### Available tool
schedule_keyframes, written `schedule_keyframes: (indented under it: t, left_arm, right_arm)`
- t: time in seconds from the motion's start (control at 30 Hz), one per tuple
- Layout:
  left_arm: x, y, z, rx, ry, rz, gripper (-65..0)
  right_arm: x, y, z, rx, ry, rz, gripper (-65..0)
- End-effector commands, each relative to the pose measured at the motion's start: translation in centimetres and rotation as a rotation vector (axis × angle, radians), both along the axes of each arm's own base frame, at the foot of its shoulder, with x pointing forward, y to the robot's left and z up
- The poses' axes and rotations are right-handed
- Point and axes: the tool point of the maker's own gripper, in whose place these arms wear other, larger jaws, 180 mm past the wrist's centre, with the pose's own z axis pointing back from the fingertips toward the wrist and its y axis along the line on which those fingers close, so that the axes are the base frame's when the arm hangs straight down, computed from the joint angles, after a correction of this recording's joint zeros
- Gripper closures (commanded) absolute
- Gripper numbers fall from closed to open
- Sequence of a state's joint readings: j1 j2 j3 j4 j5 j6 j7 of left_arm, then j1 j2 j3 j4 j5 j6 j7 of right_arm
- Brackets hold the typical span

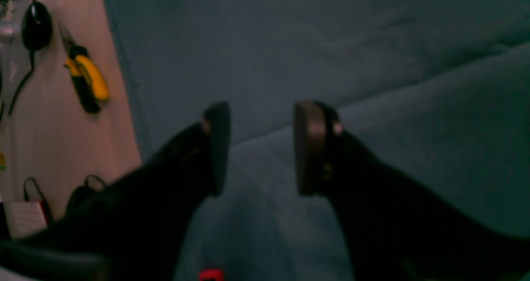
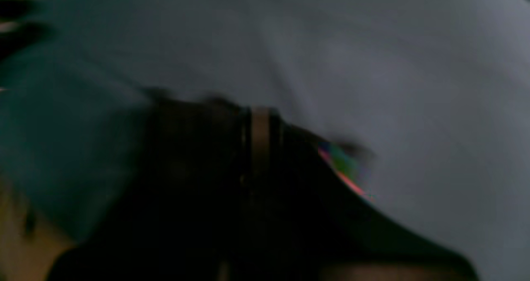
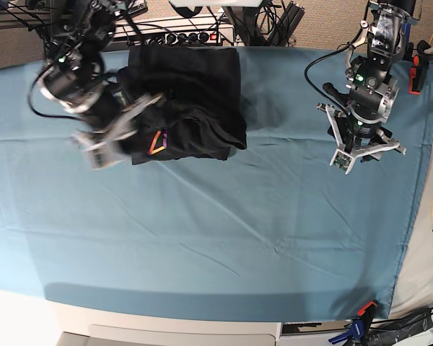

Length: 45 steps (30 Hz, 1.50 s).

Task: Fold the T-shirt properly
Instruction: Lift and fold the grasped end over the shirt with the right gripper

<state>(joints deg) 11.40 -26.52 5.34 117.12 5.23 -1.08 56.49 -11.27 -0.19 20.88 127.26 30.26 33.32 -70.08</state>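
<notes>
Left fingers [image 1: 261, 148] spread over teal cloth [image 3: 202, 231]; right fingers [image 2: 261, 140] pressed together, seemingly pinching the T-shirt [image 3: 195, 94].

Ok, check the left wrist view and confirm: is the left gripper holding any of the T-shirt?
No, the left gripper stands open with only bare teal table cloth between its fingers.

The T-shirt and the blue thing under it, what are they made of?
The T-shirt looks like soft black cotton-type cloth: matte, slumped in loose folds, with a colourful printed corner showing. The table cloth looks like thin teal woven fabric, not shiny, with long creases. The exact fibres can't be told.
</notes>
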Motion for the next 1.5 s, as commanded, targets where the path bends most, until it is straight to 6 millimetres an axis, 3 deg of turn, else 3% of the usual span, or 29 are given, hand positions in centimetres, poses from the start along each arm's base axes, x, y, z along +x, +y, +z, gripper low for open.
schedule_keyframes:
  t: [0.0,0.07,0.17,0.33,0.53,0.67,0.77,0.9,1.1,1.27,1.47]
  left_arm:
    - [0.7,0.1,1.2,0.001,-0.048,-0.005,-23.6]
    - [0.7,0.0,1.2,-0.005,-0.047,-0.006,-23.4]
    - [0.7,-0.1,1.2,-0.009,-0.046,-0.006,-23.4]
    - [0.8,-0.1,1.2,-0.010,-0.050,-0.008,-23.4]
    - [0.8,-0.1,1.2,-0.010,-0.050,-0.008,-23.4]
    - [0.9,-0.2,1.4,-0.011,-0.056,-0.010,-23.4]
    - [1.0,-0.2,1.4,-0.011,-0.058,-0.010,-23.4]
    - [1.0,-0.1,1.4,-0.011,-0.057,-0.010,-23.4]
    - [1.0,-0.1,1.4,-0.011,-0.057,-0.010,-23.4]
    - [1.0,-0.1,1.4,-0.011,-0.057,-0.010,-23.4]
    - [1.0,-0.2,1.4,-0.011,-0.057,-0.010,-23.4]
  right_arm:
    - [0.3,-1.6,1.0,-0.022,-0.036,-0.054,0.0]
    - [-0.3,-4.6,0.7,-0.072,-0.010,-0.139,0.0]
    - [-1.6,-7.1,-0.2,-0.139,0.041,-0.195,0.0]
    - [-3.4,-7.6,-1.8,-0.159,0.113,-0.205,0.0]
    - [-3.4,-8.1,-3.7,-0.144,0.142,-0.221,0.0]
    - [-3.3,-6.9,-6.7,-0.085,0.222,-0.186,0.0]
    - [-3.0,-4.6,-7.3,-0.034,0.240,-0.114,0.0]
    - [-3.0,-1.9,-7.5,-0.015,0.255,-0.032,0.0]
    - [-3.7,0.4,-7.1,-0.040,0.282,0.051,0.0]
    - [-3.8,1.0,-5.5,-0.065,0.236,0.071,0.0]
    - [-4.4,0.9,-5.1,-0.087,0.232,0.072,0.0]
